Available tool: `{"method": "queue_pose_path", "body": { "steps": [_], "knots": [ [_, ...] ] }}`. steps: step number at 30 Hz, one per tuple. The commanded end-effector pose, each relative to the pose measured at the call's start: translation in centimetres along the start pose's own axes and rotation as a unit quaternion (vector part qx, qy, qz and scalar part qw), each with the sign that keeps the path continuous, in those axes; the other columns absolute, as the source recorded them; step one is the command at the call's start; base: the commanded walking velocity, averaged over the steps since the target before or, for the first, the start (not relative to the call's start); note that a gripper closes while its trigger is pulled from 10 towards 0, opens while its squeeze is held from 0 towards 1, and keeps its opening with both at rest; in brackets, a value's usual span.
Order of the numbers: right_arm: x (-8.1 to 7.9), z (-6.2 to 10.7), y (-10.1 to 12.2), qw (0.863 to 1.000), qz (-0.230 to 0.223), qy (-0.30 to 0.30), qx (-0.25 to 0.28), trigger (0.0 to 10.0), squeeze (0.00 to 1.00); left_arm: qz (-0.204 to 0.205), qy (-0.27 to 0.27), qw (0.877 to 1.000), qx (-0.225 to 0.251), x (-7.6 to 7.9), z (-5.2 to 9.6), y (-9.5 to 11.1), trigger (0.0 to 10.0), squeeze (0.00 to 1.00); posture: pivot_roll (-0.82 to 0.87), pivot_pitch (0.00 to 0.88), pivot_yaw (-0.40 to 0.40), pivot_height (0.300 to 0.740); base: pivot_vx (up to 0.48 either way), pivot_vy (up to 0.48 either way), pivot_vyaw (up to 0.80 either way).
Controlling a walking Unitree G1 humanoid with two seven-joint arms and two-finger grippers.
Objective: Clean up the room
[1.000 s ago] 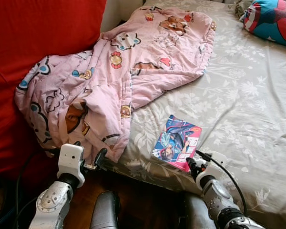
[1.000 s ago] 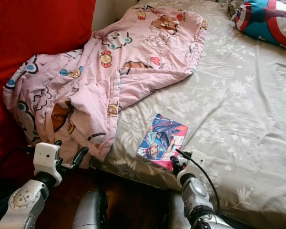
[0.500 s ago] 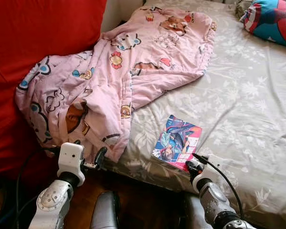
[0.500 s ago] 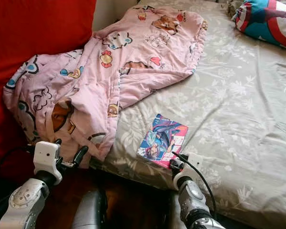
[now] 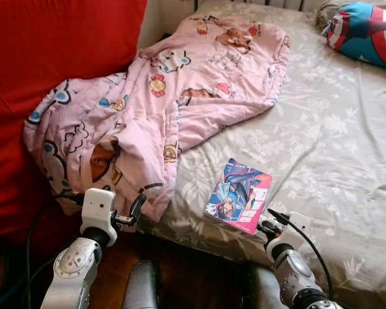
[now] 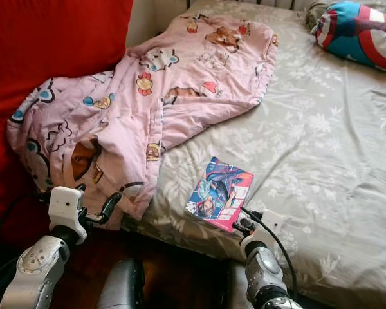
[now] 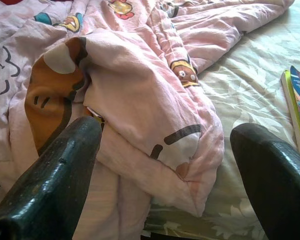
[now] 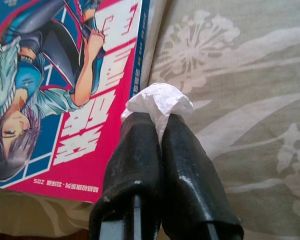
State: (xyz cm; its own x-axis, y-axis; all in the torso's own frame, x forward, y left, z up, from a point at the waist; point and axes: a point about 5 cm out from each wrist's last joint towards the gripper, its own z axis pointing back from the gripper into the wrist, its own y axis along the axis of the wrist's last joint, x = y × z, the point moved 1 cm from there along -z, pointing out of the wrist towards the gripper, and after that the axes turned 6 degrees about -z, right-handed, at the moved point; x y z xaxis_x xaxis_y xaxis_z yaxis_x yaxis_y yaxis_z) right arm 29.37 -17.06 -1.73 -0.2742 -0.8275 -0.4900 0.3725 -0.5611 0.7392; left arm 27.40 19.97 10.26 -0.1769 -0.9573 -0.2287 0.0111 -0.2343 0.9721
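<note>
A pink cartoon-print blanket (image 5: 161, 96) lies crumpled over the left of the bed, one corner hanging off the front edge. A colourful comic book (image 5: 239, 194) lies flat on the grey floral sheet (image 5: 334, 129) near that edge. My right gripper (image 8: 159, 120) is shut on a small crumpled white paper (image 8: 160, 99), just beside the book's red lower corner, low over the sheet. My left gripper (image 7: 165, 130) is open, level with the bed's edge, with the blanket's hanging corner (image 7: 185, 165) just ahead between its fingers.
A red fabric wall (image 5: 51, 38) rises at the left behind the blanket. A blue, red and white shield-print pillow (image 5: 367, 29) lies at the bed's far right. Dark wooden floor (image 5: 186, 257) shows below the bed edge, by my dark knees (image 5: 141, 286).
The whole picture has shifted slightly, so the camera moved. My right gripper has slid a little rightwards, from over the book's lower edge to just off its corner. The left arm holds its place.
</note>
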Motion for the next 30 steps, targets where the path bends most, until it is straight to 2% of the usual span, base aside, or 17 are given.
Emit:
{"method": "queue_pose_path", "body": {
  "steps": [1, 9, 12, 14, 17, 18, 19, 22, 30],
  "knots": [
    [0.4, 0.2, -0.3, 1.0, -0.009, -0.009, -0.003, 0.0, 0.0, -0.002, 0.005, 1.0, -0.007, -0.2, 0.0, -0.4, 10.0, 0.0, 0.12, 0.087, -0.003, 0.597, 0.0, 0.0, 0.0],
    [0.5, 0.2, 0.0, 1.0, -0.013, -0.01, 0.005, 0.0, 0.0, -0.005, 0.016, 1.0, -0.013, -0.4, 0.1, -0.9, 10.0, 0.0, 0.13, 0.08, -0.009, 0.597, 0.0, 0.0, 0.0],
    [0.7, 0.2, 0.5, 1.0, -0.017, -0.009, 0.023, 0.0, 0.0, -0.011, 0.028, 0.999, -0.024, -0.8, 0.1, -1.7, 10.0, 0.0, 0.12, 0.036, -0.024, 0.597, 0.0, 0.0, 0.0],
    [1.0, 0.3, 0.7, 0.999, -0.012, -0.01, 0.033, 0.0, 0.0, -0.006, 0.04, 0.999, -0.024, -1.1, 0.0, -1.9, 10.0, 0.0, 0.12, 0.008, -0.033, 0.597, 0.0, 0.0, 0.0],
    [1.4, 0.5, 1.4, 0.998, 0.019, -0.008, 0.057, 0.0, 0.0, 0.001, 0.054, 0.998, -0.024, -1.5, -0.4, -2.2, 10.0, 0.0, 0.11, 0.0, -0.043, 0.597, 0.0, 0.0, 0.0],
    [1.4, 0.6, 1.7, 0.997, 0.031, -0.002, 0.068, 8.5, 0.0, 0.002, 0.057, 0.998, -0.026, -1.6, -0.5, -2.3, 10.0, 0.0, 0.1, 0.0, -0.045, 0.597, 0.0, 0.0, 0.0],
    [1.2, 0.6, 2.0, 0.996, 0.047, 0.008, 0.079, 10.0, 0.0, 0.002, 0.059, 0.998, -0.029, -1.7, -0.6, -2.6, 10.0, 0.0, 0.09, 0.0, -0.046, 0.597, 0.0, 0.0, 0.0],
    [0.9, 1.1, 2.8, 0.985, 0.124, 0.034, 0.114, 10.0, 0.0, 0.01, 0.071, 0.996, -0.047, -2.0, -0.7, -3.9, 10.0, 0.0, 0.07, 0.0, -0.046, 0.597, 0.0, 0.0, 0.0],
    [1.0, 1.4, 3.0, 0.981, 0.137, 0.048, 0.127, 10.0, 0.0, 0.045, 0.102, 0.992, -0.059, -2.8, -0.6, -5.2, 10.0, 0.0, 0.05, 0.0, -0.043, 0.597, 0.0, 0.0, 0.0]
  ]
}}
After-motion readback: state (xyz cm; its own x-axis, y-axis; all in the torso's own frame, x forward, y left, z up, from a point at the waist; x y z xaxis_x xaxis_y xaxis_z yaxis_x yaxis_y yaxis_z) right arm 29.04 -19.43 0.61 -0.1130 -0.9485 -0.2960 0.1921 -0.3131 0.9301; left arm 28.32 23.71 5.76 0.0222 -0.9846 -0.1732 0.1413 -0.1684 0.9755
